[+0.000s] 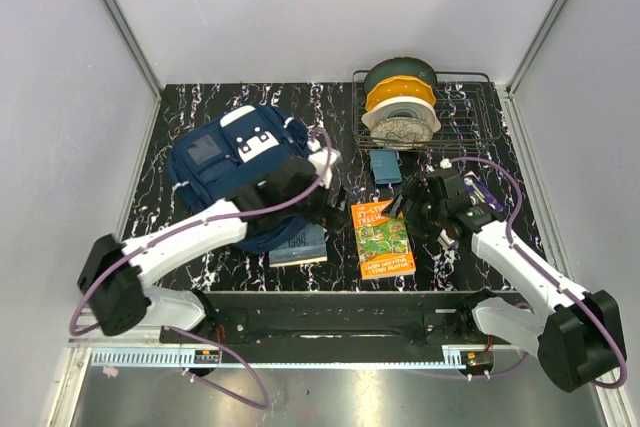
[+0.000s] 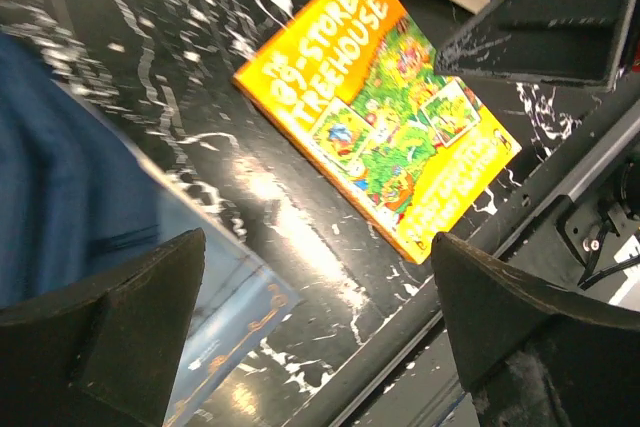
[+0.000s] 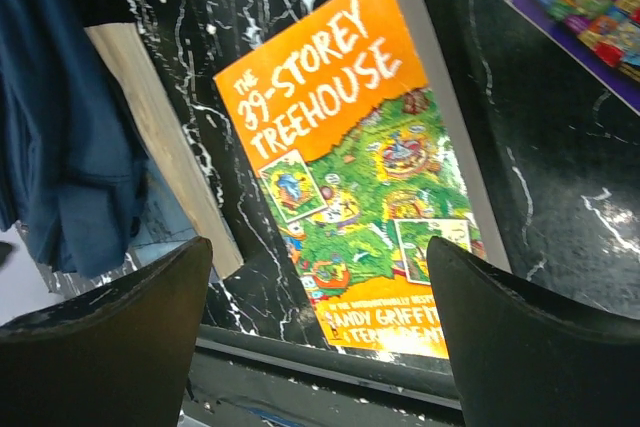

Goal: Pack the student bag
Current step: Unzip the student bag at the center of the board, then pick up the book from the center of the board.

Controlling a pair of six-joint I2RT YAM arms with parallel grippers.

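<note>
Marbled table (image 1: 180,107) — student bag (image 1: 215,182) flat, top toward far edge.

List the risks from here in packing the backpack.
1. The orange Treehouse book lies flat, its end close to the near edge of the table. A scraping pickup might push it off.
2. The blue book is partly covered by the navy backpack. Pulling it out may drag the fabric along.
3. The open left gripper and open right gripper both hover by the orange book, so the arms may collide.
</note>
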